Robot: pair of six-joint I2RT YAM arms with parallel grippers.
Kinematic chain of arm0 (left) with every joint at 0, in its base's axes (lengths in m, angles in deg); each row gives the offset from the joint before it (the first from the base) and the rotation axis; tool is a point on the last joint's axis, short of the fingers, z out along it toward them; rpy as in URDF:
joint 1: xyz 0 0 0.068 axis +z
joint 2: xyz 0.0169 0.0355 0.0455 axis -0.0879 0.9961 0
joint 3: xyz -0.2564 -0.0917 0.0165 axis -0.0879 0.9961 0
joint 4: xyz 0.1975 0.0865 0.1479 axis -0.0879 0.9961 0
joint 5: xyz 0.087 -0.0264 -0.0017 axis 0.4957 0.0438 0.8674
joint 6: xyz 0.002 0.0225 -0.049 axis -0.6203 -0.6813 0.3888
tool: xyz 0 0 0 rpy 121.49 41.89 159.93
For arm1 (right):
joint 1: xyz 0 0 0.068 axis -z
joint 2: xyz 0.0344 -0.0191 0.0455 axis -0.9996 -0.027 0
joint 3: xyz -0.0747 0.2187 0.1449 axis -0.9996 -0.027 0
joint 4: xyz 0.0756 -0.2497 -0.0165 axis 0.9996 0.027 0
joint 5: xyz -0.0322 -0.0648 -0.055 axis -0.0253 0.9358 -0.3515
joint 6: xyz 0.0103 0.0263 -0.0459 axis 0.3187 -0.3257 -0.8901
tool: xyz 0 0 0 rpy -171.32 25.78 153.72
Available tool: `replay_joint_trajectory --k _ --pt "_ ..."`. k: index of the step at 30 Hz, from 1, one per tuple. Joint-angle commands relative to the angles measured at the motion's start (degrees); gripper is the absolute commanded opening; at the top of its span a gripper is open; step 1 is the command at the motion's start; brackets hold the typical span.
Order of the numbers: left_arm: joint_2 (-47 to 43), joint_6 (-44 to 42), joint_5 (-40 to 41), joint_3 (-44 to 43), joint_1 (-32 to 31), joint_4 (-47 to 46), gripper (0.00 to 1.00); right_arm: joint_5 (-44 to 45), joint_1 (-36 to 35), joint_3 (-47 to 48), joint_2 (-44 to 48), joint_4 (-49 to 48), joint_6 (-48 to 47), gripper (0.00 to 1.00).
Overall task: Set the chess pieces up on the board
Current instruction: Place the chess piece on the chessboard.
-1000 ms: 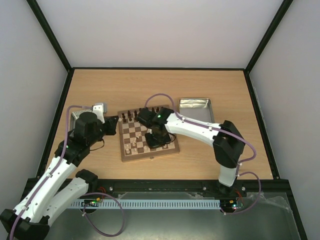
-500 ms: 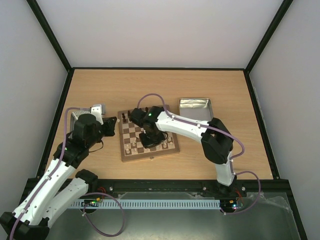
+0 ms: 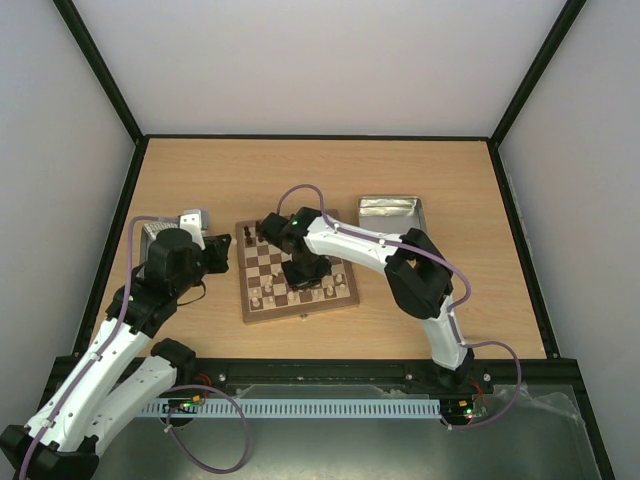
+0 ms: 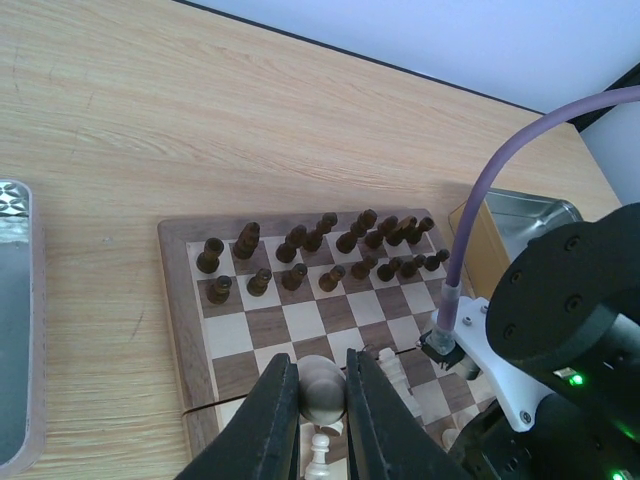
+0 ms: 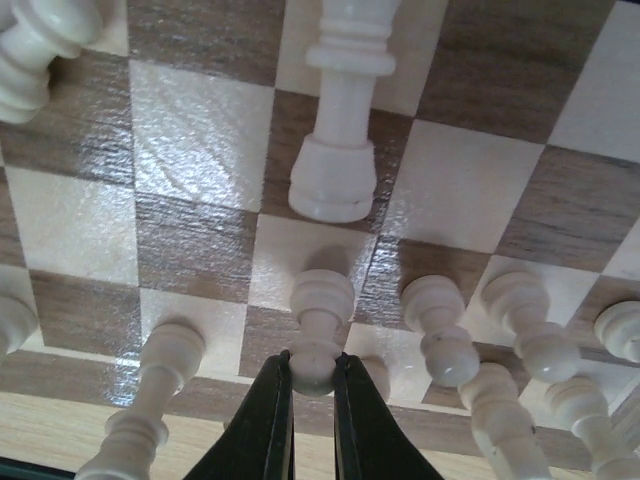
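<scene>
The board (image 3: 345, 297) lies mid-table, with dark chessmen along its far rows and pale chess pieces (image 3: 262, 297) along its near rows. My right gripper (image 3: 303, 272) is low over the board's middle. In the right wrist view it (image 5: 312, 378) is shut on the head of a pale pawn (image 5: 320, 318) that stands on a square, with more pale pieces (image 5: 340, 120) around it. My left gripper (image 3: 222, 255) is at the board's left edge. In the left wrist view it (image 4: 322, 392) is shut on a pale round-headed piece (image 4: 323, 388) above the board (image 4: 176, 300).
A metal tin (image 3: 391, 213) stands right of the board. A second tin (image 3: 153, 231) is on the left, partly under my left arm, and also shows in the left wrist view (image 4: 14, 330). Dark chessmen (image 4: 300, 245) fill the far two rows. Black frame rails edge the table.
My right arm has moved slightly left over the board's middle. My left gripper has drawn back slightly to the left with its piece.
</scene>
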Motion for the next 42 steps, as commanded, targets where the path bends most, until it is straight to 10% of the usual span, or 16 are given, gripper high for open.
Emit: replay_joint_trajectory --k 1,27,42 --pt "-0.4 0.1 0.7 0.6 0.3 0.1 0.02 1.5 0.8 2.3 -1.6 2.6 -1.3 0.03" --pt "-0.2 -0.2 -0.8 0.7 0.3 -0.6 0.02 6.9 1.3 6.4 1.4 0.5 -0.3 0.34" --pt "10.2 10.9 -25.9 -3.6 0.5 -9.4 0.02 -2.4 1.4 -33.4 38.6 -54.0 -8.7 0.65"
